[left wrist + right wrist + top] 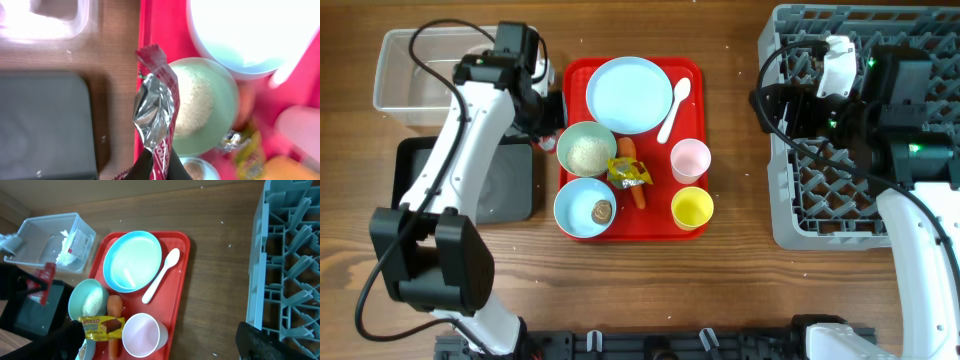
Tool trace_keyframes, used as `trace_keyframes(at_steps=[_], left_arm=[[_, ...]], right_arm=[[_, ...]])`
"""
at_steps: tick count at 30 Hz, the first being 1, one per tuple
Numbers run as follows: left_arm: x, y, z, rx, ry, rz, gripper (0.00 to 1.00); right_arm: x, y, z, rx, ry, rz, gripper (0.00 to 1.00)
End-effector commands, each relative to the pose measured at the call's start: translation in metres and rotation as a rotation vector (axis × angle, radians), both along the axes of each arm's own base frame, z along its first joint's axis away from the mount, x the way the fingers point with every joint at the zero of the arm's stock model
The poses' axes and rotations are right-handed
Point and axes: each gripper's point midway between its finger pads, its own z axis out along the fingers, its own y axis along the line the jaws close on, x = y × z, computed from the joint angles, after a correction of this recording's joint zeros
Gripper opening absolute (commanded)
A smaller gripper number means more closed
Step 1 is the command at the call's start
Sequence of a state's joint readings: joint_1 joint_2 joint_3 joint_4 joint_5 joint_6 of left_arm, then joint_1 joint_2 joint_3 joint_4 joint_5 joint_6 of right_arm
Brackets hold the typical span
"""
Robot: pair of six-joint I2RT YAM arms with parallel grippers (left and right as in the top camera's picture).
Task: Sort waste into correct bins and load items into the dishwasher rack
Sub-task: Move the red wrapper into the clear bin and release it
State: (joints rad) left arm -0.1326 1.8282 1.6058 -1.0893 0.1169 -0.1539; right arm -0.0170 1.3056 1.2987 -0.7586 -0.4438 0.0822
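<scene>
1. Left wrist view: your left gripper [152, 170] is clenched on the red-white wrapper [157, 107], above the left edge of the red tray [578, 80].
2. You are sorting waste: next, carry it left of the tray into the clear tub [400, 70], then release.
3. Your right gripper [160, 346], right of the tray, gapes empty.

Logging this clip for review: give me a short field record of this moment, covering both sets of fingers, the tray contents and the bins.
left fingers: shut on red-white wrapper, by the red tray's left edge
right fingers: open, empty, over dishwasher rack
red tray: plate, spoon, rice bowl, second bowl holding brown lump, pink cup, yellow cup, carrot, yellow wrapper
clear tub: white tissue inside
</scene>
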Motion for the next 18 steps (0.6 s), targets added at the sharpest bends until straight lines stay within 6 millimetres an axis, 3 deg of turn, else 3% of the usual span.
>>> trace_keyframes(at_steps=[1,3,4,5,7,10,11,12,13,14,18], left_arm=[[0.077,0.025,0.099,0.056,-0.406,0.1,0.04],[0.094,0.047,0.101,0.123,-0.463,0.153,0.04],[0.111,0.07,0.093,0.174,-0.488,0.209,0.04],[0.119,0.08,0.087,0.185,-0.495,0.231,0.04],[0.135,0.102,0.068,0.195,-0.495,0.274,0.04],[0.146,0.128,0.023,0.211,-0.428,0.314,0.08],[0.145,0.134,0.009,0.216,-0.394,0.319,0.22],[0.143,0.137,-0.004,0.22,-0.362,0.323,0.5],[0.141,0.139,-0.011,0.222,-0.34,0.324,0.87],[0.139,0.138,-0.016,0.223,-0.323,0.321,1.0],[0.14,0.132,0.005,0.217,-0.366,0.313,1.0]], right_arm=[[0.005,-0.002,0.005,-0.003,-0.009,-0.011,0.99],[0.005,-0.002,0.005,-0.002,-0.009,-0.011,0.99],[0.005,-0.002,0.004,-0.003,-0.008,-0.01,1.0],[0.005,-0.002,0.004,-0.003,-0.008,-0.01,0.99],[0.005,-0.002,0.004,-0.003,-0.008,-0.01,1.0],[0.004,-0.002,0.003,-0.003,-0.003,-0.01,1.0],[0.004,-0.002,0.003,-0.003,-0.002,-0.01,1.0],[0.004,-0.002,0.003,-0.003,-0.003,-0.01,0.99],[0.004,-0.002,0.003,-0.003,-0.004,-0.01,1.0],[0.004,-0.002,0.004,-0.003,-0.005,-0.011,1.0],[0.005,-0.002,0.004,-0.003,-0.007,-0.01,1.0]])
